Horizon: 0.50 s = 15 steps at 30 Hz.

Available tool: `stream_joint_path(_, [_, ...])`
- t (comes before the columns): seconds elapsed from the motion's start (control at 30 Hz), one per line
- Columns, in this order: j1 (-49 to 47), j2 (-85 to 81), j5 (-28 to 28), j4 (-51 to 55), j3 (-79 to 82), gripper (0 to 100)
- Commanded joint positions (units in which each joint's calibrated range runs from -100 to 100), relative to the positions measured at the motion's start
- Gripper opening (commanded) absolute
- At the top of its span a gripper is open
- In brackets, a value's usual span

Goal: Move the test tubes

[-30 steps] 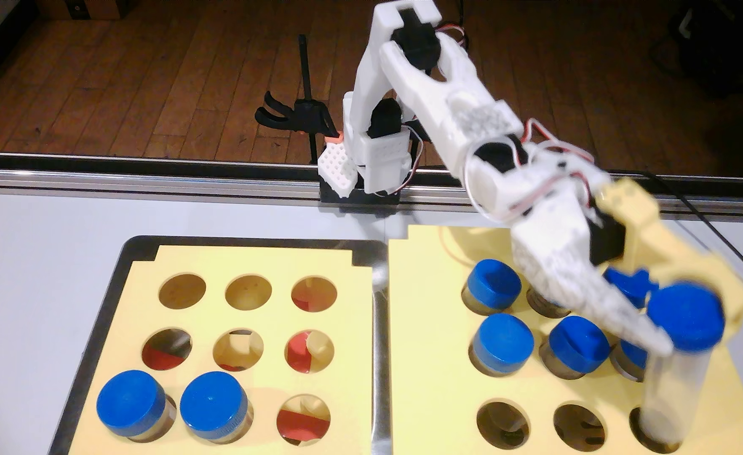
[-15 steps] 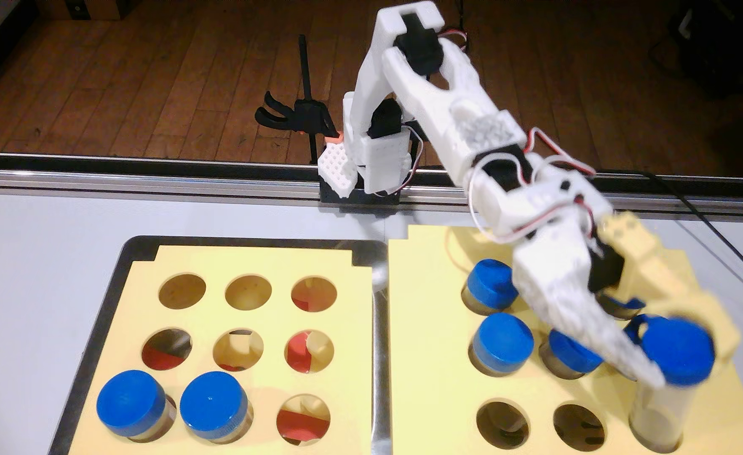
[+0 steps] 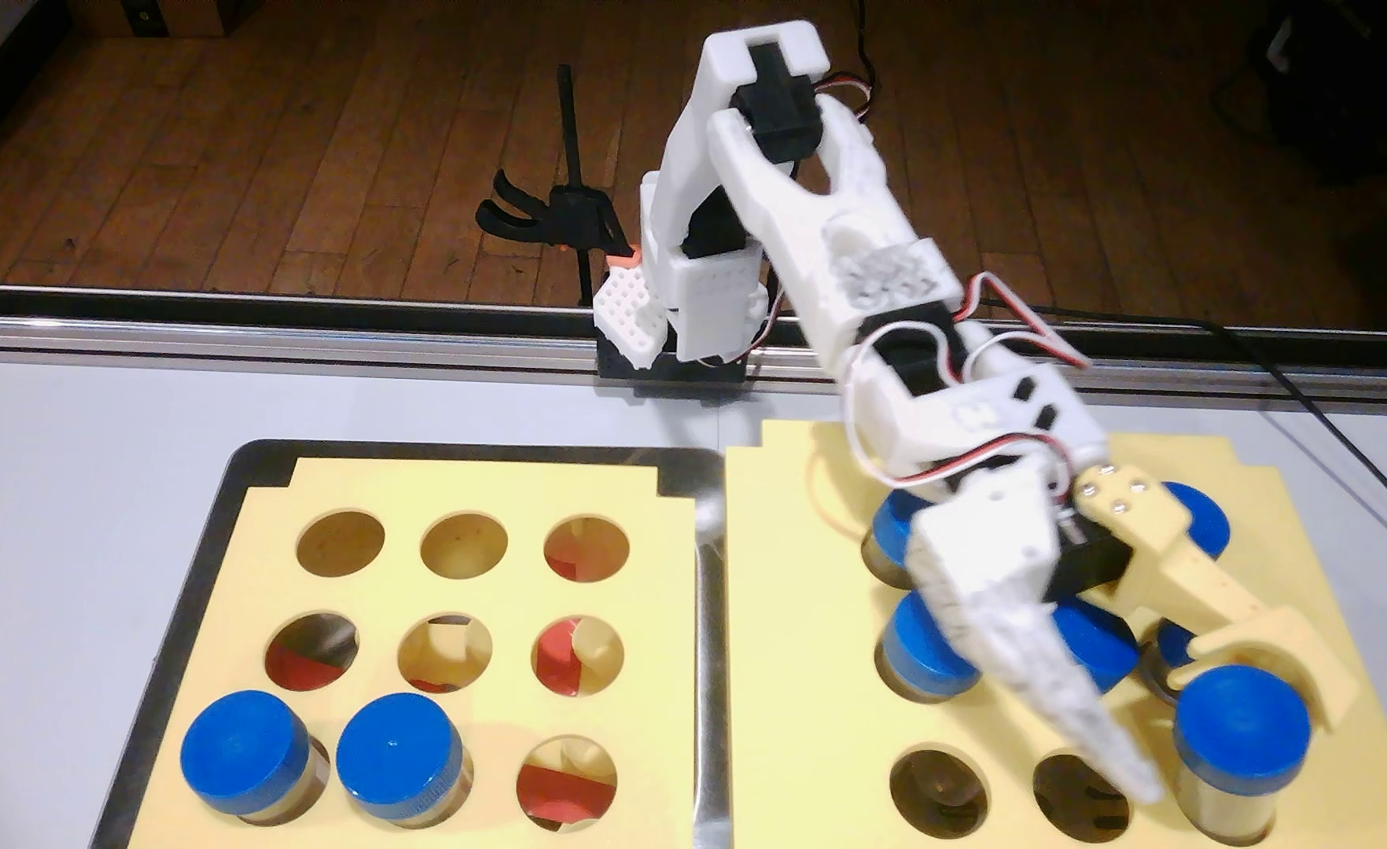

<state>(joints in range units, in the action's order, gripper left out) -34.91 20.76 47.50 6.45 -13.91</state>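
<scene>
The gripper has pushed the test tube down into the lower right hole of the right rack and now looks slightly open around its blue cap, so this one seems done.

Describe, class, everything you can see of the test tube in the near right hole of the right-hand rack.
The test tube has a wide round blue cap, faintly ribbed, over a clear plastic body showing pale. It stands roughly upright, sunk deep in the near right hole of the yellow rack. The tool straddles the cap, white finger left, yellow finger curving behind; whether they touch it cannot be told.
</scene>
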Motion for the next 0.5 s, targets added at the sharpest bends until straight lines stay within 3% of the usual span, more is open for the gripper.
stream_joint_path(0.0, [2.27, -1.18, -0.22, 0.15, -4.47, 34])
stream_joint_path(0.27, [5.09, -6.56, 0.41, -0.33, -14.64, 33])
stream_joint_path(0.47, [0.72, -9.6, 1.98, 0.15, -13.64, 33])
